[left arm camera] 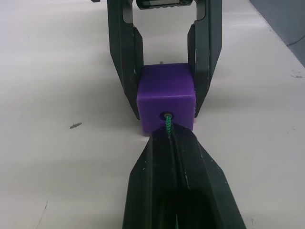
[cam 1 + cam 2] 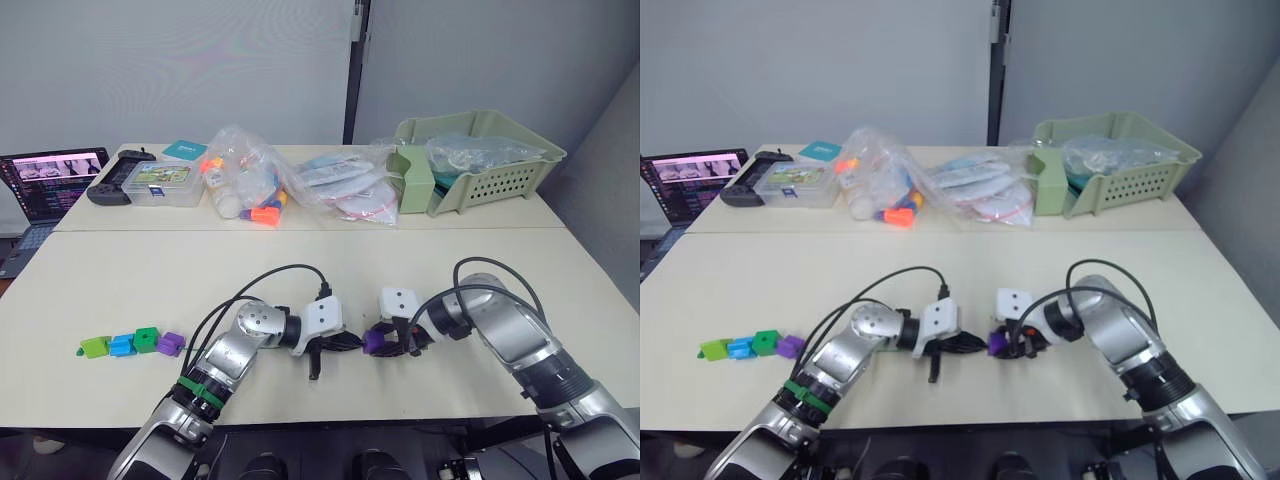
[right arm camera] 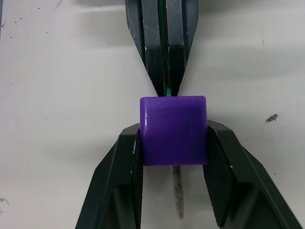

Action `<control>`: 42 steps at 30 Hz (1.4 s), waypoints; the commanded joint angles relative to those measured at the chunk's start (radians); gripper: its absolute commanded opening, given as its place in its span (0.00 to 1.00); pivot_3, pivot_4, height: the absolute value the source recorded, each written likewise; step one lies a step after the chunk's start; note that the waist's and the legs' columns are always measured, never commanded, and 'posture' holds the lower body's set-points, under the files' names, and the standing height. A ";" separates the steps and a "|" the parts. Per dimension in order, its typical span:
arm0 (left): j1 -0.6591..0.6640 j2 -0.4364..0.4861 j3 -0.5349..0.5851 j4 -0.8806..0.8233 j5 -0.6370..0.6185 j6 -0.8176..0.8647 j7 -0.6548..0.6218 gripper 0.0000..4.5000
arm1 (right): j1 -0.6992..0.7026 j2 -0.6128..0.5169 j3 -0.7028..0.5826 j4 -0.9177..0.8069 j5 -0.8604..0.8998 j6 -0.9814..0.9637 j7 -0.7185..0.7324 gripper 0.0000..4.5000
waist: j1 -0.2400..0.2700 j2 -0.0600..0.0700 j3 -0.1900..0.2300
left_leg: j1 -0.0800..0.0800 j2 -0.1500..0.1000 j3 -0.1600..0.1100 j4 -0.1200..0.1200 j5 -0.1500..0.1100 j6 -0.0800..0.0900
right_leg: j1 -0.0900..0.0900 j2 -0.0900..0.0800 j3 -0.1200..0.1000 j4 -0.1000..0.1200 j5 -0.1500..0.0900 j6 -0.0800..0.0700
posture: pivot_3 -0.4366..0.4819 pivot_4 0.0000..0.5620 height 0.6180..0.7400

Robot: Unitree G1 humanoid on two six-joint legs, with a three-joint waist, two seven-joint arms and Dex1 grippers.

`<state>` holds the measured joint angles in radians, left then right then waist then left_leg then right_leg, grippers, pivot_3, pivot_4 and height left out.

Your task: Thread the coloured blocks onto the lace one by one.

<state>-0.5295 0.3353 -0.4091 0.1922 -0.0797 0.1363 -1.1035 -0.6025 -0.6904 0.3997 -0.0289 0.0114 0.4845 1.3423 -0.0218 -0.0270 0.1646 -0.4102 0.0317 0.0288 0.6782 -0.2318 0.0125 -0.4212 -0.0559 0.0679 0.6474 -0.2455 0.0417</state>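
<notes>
Eye view: we see four threaded blocks (image 2: 133, 344) at the tabletop (image 2: 300, 270) left edge; claws meet mid-front. Left wrist: left claw (image 1: 169, 136) pinches the lace (image 1: 168, 128) entering the purple cube (image 1: 167, 98). Right wrist: right claw (image 3: 173, 143) clamps the cube, grey tip (image 3: 177, 191) already through. We'd regrasp the tip, pull straight.

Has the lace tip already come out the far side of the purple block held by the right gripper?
Yes, in the right wrist view the grey tip of the lace pokes out of the purple block between the right gripper's fingers.
</notes>
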 commanded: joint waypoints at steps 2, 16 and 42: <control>0.013 -0.010 0.029 -0.049 -0.038 0.038 0.010 0.00 | -0.001 0.024 0.030 -0.007 -0.001 -0.009 -0.008 0.26 | 0.000 0.000 0.000 | 0.000 0.000 0.000 0.000 0.000 0.000 | 0.000 0.000 0.000 0.000 0.000 0.000 | 0.48 0.27 1.00; 0.059 0.084 0.097 -0.146 -0.116 0.089 -0.058 1.00 | -0.003 0.010 0.005 -0.047 0.052 0.021 0.026 0.73 | 0.003 0.000 0.000 | 0.000 0.000 0.000 0.000 0.000 0.000 | 0.000 -0.001 0.000 0.000 0.000 0.000 | 0.48 0.27 1.00; -0.080 -0.117 0.005 0.130 0.007 -0.116 -0.002 0.81 | 0.147 -0.221 -0.222 -0.250 0.220 0.126 -0.074 1.00 | 0.019 0.000 0.000 | -0.004 -0.002 0.000 0.001 0.000 0.000 | -0.001 -0.002 0.000 -0.001 0.000 0.000 | 0.48 0.27 1.00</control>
<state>-0.5884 0.2238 -0.3994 0.3379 -0.0783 0.0369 -1.0959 -0.4545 -0.8977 0.2141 -0.2483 0.2191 0.6198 1.2762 -0.0026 -0.0272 0.1648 -0.4139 0.0300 0.0287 0.6792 -0.2318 0.0126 -0.4224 -0.0575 0.0677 0.6460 -0.2455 0.0421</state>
